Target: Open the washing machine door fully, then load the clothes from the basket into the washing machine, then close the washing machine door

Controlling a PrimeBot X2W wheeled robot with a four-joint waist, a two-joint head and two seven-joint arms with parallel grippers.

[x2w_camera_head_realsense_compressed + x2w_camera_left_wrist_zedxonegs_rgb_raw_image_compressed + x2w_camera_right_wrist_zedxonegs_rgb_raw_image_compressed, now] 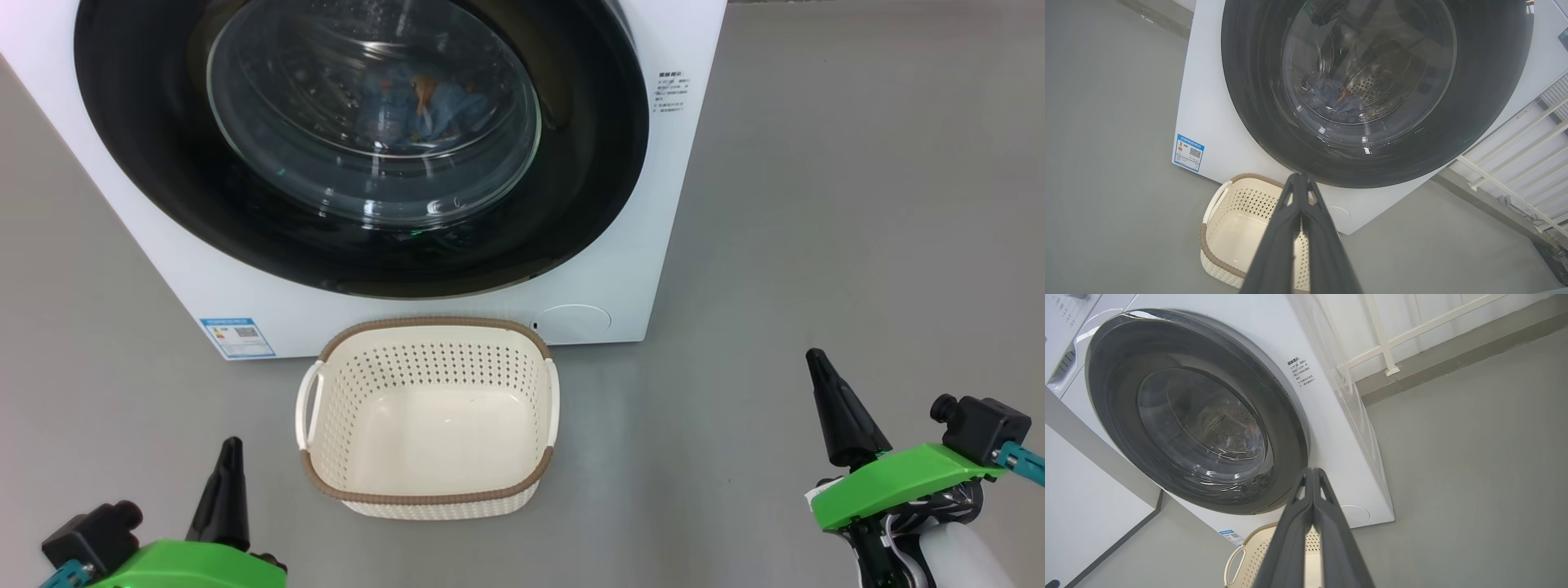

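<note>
in your head view, the washing machine door (139, 163) sat shut against the washing machine (661, 212), and the clothes (424, 102) showed blue through it. the basket (429, 496) stood on the floor (816, 245) just in front, its cream bottom in plain sight. your left gripper (233, 447) and right gripper (813, 359) hung low at either side, both pinched together and holding nothing.

in your left wrist view, the closed fingers (1286, 228) pointed over the basket toward the door.

in your right wrist view, the pressed-together fingers rose before the door's lower edge, gripping nothing.
</note>
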